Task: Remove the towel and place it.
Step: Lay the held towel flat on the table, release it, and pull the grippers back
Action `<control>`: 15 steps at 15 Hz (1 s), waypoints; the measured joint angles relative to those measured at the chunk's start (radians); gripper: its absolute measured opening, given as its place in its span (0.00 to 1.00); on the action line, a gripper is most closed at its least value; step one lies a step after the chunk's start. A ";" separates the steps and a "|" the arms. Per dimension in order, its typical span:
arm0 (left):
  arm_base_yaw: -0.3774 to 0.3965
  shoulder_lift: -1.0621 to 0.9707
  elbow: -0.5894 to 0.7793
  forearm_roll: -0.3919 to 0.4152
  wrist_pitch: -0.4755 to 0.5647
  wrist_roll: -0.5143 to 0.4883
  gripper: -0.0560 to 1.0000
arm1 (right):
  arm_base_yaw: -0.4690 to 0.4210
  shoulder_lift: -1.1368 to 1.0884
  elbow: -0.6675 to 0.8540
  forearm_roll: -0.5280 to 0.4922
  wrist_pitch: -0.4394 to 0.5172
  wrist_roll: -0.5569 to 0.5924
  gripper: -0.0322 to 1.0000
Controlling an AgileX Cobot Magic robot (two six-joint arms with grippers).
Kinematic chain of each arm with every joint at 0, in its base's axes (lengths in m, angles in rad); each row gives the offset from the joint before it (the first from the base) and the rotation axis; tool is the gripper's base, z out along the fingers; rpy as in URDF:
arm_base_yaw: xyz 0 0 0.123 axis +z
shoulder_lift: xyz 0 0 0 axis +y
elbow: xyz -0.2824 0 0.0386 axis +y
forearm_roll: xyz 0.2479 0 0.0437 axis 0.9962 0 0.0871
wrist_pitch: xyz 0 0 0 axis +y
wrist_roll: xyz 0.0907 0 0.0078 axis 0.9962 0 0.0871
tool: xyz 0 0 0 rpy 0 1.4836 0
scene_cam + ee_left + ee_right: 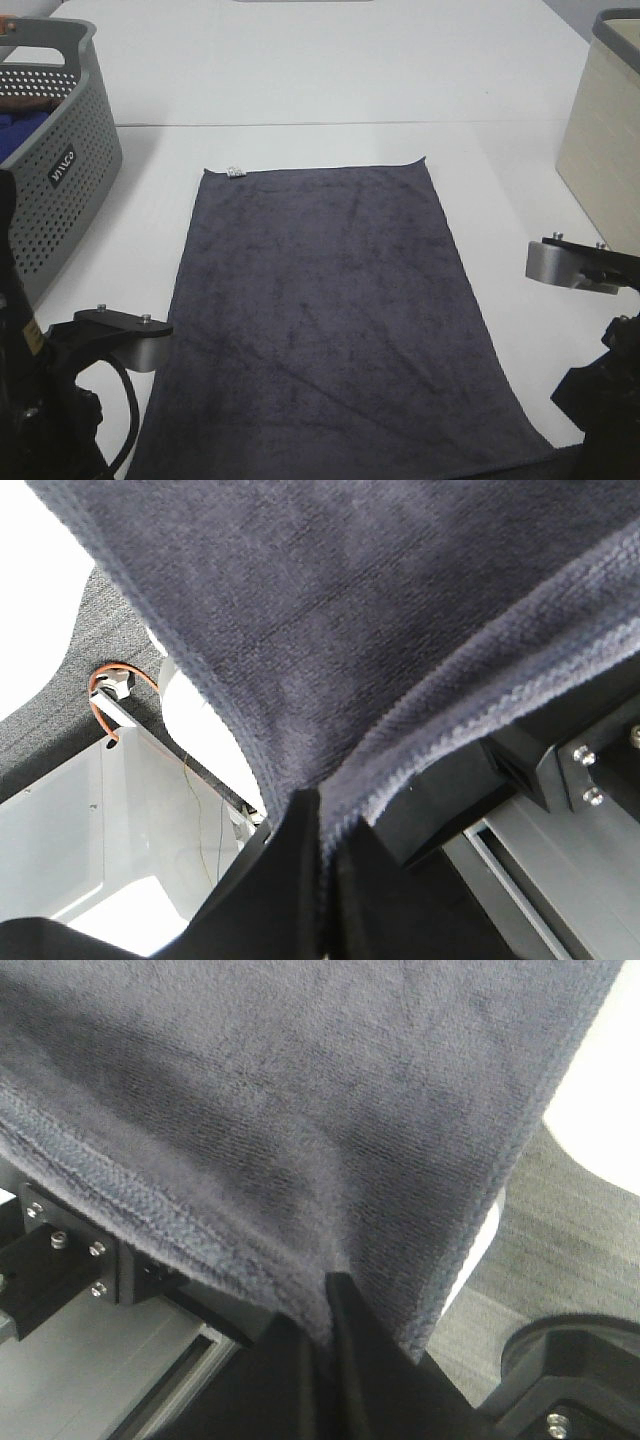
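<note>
The dark grey towel lies spread flat on the white table, its long side running away from me. A small white tag sits at its far left corner, and its near end hangs over the table's front edge. In the left wrist view my left gripper is shut on the towel's hemmed edge at a near corner. In the right wrist view my right gripper is likewise shut on the towel's edge. Neither pair of fingertips shows in the high view.
A grey perforated basket holding a blue cloth stands at the left. A beige bin stands at the right edge. My two arms flank the towel's near end.
</note>
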 joint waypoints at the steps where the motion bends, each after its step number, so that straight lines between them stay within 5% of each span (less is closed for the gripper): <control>1: 0.000 0.002 -0.002 -0.001 0.000 0.000 0.05 | -0.001 0.027 0.000 -0.005 0.001 -0.003 0.04; 15: 0.000 0.248 -0.115 -0.054 0.052 0.034 0.06 | -0.009 0.296 -0.001 -0.011 0.002 -0.078 0.04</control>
